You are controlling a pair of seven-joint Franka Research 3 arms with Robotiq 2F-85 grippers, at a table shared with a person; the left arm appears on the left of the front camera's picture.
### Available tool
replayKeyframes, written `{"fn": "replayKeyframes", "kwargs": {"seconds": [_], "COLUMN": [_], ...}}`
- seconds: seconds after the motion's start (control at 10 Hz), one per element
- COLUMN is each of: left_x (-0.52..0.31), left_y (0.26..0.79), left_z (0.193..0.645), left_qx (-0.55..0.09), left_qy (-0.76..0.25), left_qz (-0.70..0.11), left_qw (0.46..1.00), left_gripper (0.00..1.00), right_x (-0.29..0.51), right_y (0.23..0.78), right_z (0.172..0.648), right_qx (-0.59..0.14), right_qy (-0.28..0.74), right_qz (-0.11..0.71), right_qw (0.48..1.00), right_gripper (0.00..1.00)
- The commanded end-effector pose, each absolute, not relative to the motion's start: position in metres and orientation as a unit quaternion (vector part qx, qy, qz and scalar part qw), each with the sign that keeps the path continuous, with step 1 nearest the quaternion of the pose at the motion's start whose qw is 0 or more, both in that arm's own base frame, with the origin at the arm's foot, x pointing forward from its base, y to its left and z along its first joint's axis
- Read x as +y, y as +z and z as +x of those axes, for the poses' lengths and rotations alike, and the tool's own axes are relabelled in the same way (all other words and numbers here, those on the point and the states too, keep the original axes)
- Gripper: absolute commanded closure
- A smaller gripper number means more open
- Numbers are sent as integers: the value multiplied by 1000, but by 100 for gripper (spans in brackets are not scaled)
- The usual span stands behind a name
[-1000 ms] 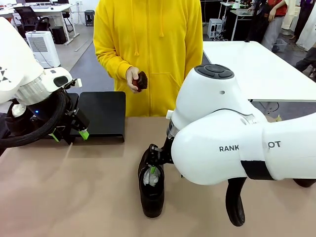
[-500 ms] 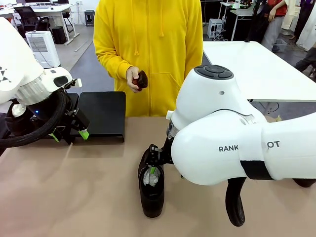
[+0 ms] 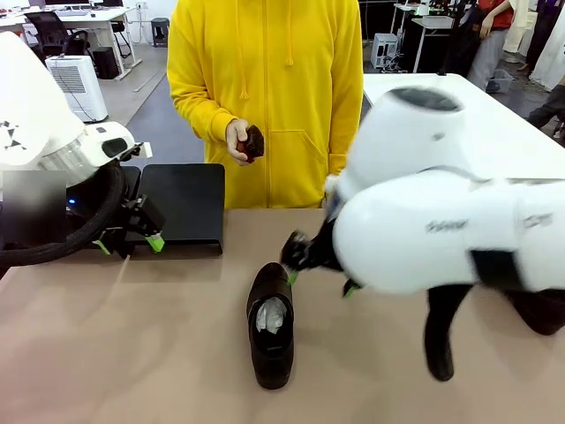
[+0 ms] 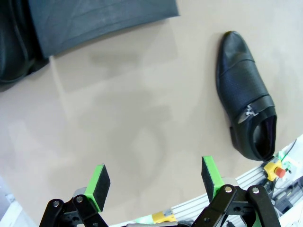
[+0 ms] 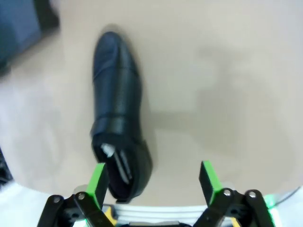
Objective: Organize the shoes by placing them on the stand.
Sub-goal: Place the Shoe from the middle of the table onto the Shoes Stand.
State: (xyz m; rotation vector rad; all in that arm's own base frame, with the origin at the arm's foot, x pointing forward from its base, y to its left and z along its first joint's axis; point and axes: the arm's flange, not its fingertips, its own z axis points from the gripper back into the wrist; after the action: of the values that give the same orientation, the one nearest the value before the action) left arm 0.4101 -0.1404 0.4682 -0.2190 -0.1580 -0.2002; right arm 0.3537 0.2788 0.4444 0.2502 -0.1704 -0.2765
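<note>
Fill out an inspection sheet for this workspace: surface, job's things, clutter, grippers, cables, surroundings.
Surface: tan table, flat and dry.
Job's things: one black shoe stuffed with white paper and another dark shoe at the right edge lie on the table, off the stand; the stand panel in view holds no shoe.
Clutter: nothing seen.
Grippers: left gripper open, holding nothing, beside the stand; right gripper open, holding nothing, by the shoe's heel.
Cables: black hose looped at the left arm; black cable hanging under the right arm.
Surroundings: person in a yellow hoodie at the far side, hand holding a small brown brush; white desk behind.
</note>
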Motion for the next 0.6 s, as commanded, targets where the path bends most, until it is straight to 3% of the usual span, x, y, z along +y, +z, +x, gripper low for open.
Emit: {"fn": "replayKeyframes", "kwargs": {"seconds": [0.0,0.2,0.4,0.5], "left_x": [-188,-234,-284,-305], "left_y": [458,460,471,475], "left_z": [401,393,386,379], "left_qx": [-88,-85,-76,-66], "left_qy": [-72,-27,-53,-71], "left_qz": [-137,-184,-186,-172], "left_qw": [984,979,978,980], "left_gripper": [0,0,0,0], "right_x": [204,171,150,150], "right_y": [470,472,463,476], "right_z": [354,358,364,363], "right_qx": [-105,-93,-74,-98], "right_qy": [-231,-284,-325,-281], "right_qz": [109,108,100,106], "right_qw": [961,948,937,949], "right_gripper": [0,0,0,0]}}
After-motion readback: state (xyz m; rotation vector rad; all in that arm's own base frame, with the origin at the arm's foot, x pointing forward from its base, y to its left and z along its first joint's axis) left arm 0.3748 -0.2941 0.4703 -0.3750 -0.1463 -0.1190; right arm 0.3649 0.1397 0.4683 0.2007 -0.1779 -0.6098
